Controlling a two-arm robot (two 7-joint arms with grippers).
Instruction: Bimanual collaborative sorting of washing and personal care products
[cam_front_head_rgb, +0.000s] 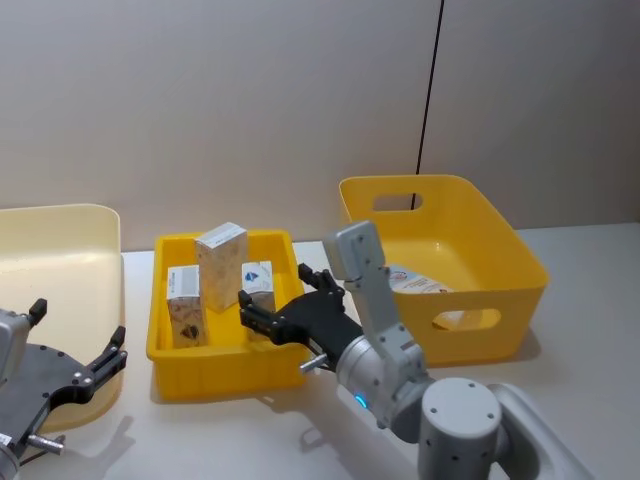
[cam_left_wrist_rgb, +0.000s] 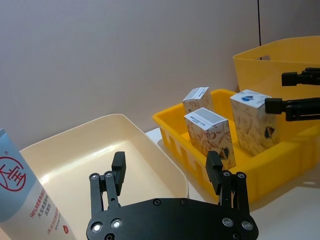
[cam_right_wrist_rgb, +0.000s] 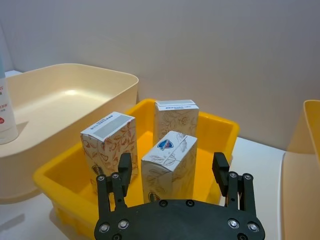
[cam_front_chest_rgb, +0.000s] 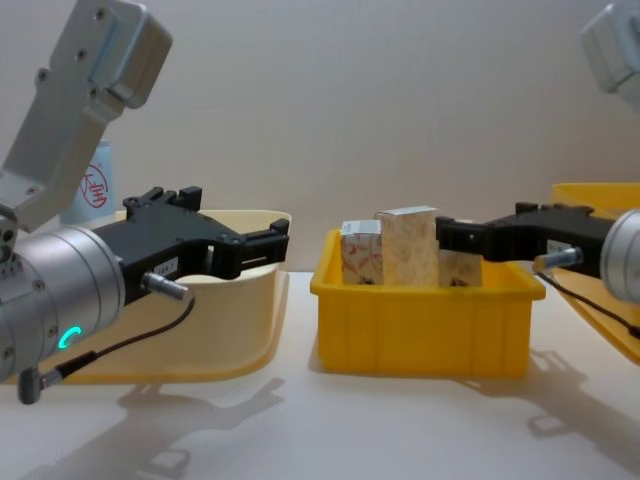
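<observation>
1. My right pincer (cam_right_wrist_rgb: 172, 165) is spread wide and gripping nothing. It's poked over the near-right rim of the small yellow tray (cam_front_head_rgb: 225, 375), which sits at my 12 o'clock on the bench (cam_front_head_rgb: 590, 310).
2. Three cartons (cam_front_head_rgb: 221, 262) stand upright in that tray. I'm lined up on the blue-logo carton (cam_right_wrist_rgb: 169, 155), at 3 o'clock of the tallest one. It's the closest to that arm and has free room on both sides for my fingers.
3. Can't tell if a finger is brushing it, but it's definitely not pinched.
4. My left pincer (cam_left_wrist_rgb: 166, 162) is released too, hanging over the near lip of the cream bin (cam_front_head_rgb: 60, 230) at 10 o'clock. My guess is it's waiting clear of the tray.
5. A pale-blue tube (cam_left_wrist_rgb: 25, 200) stands by the cream bin, around 9 o'clock. Inside or outside it, can't tell.
6. The big yellow bin (cam_front_head_rgb: 500, 240) at 2 o'clock looks like the drop spot for cartons, but that's just a guess.
</observation>
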